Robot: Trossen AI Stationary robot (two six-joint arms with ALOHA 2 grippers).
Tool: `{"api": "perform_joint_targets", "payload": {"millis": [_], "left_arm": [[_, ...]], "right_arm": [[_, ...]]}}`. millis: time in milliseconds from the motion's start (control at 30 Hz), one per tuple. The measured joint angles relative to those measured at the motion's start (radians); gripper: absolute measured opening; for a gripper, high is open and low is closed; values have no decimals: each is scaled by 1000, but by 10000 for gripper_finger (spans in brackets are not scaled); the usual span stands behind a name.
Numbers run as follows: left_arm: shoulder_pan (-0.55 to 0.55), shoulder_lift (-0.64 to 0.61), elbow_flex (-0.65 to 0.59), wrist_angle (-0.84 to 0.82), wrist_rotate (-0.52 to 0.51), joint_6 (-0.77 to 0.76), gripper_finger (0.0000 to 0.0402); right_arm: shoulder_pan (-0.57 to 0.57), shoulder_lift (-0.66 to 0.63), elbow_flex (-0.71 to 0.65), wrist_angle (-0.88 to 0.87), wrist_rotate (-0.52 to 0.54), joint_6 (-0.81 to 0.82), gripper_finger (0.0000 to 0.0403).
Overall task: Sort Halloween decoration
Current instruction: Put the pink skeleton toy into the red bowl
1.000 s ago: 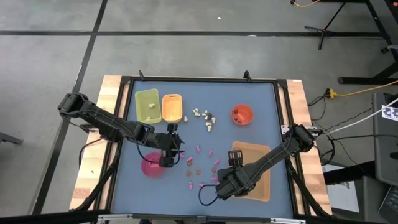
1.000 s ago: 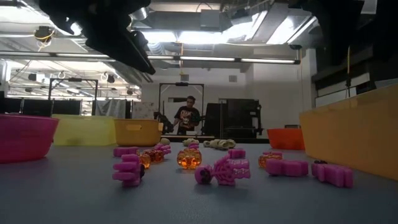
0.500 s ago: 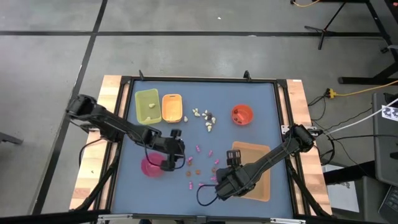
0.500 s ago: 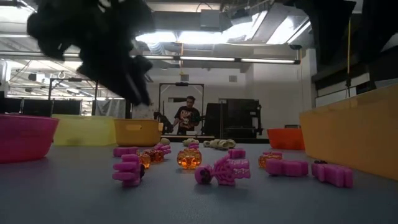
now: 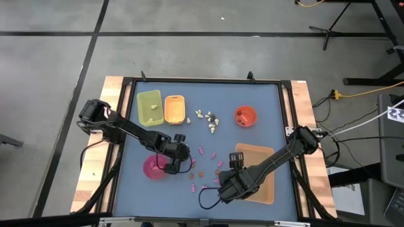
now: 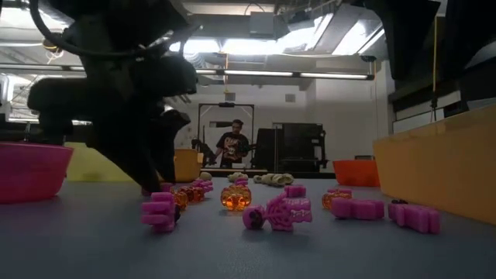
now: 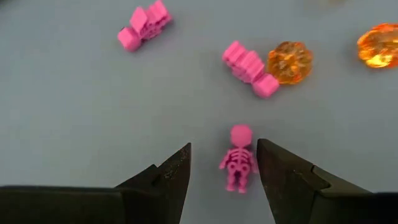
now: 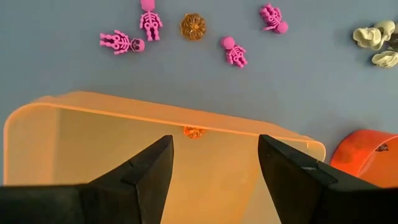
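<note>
I see the blue table (image 5: 265, 113) under both arms. On its right side sits my tan tray (image 5: 262, 183), and the right gripper (image 8: 211, 168) hangs over that tray with its fingers spread and nothing between them; an orange pumpkin (image 8: 194, 132) shows through the tray's far wall. Further back stand the green tray (image 5: 149, 107) and the orange tray (image 5: 174, 109) side by side, with the red bowl (image 5: 245, 116) across from them and the pink bowl (image 5: 153, 169) nearer the left edge.

My left gripper (image 7: 221, 171) is down just beside the pink bowl, fingers part open on either side of a pink skeleton (image 7: 238, 157) lying flat on the table, not touching it as far as I can tell. Two more pink skeletons (image 7: 144, 25) and two orange pumpkins (image 7: 290, 61) lie just beyond it. Cream-white trinkets (image 5: 208, 120) are clustered between the orange tray and the red bowl.
</note>
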Motion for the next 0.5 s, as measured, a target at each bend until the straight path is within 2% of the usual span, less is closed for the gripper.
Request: {"api": "perform_joint_targets", "payload": {"millis": [233, 500], "left_arm": [[37, 1, 0, -10, 68, 0, 167], [47, 1, 0, -38, 96, 1, 167]], "right_arm": [[0, 0, 0, 3, 0, 0, 234], [0, 0, 0, 23, 1, 0, 234]]}}
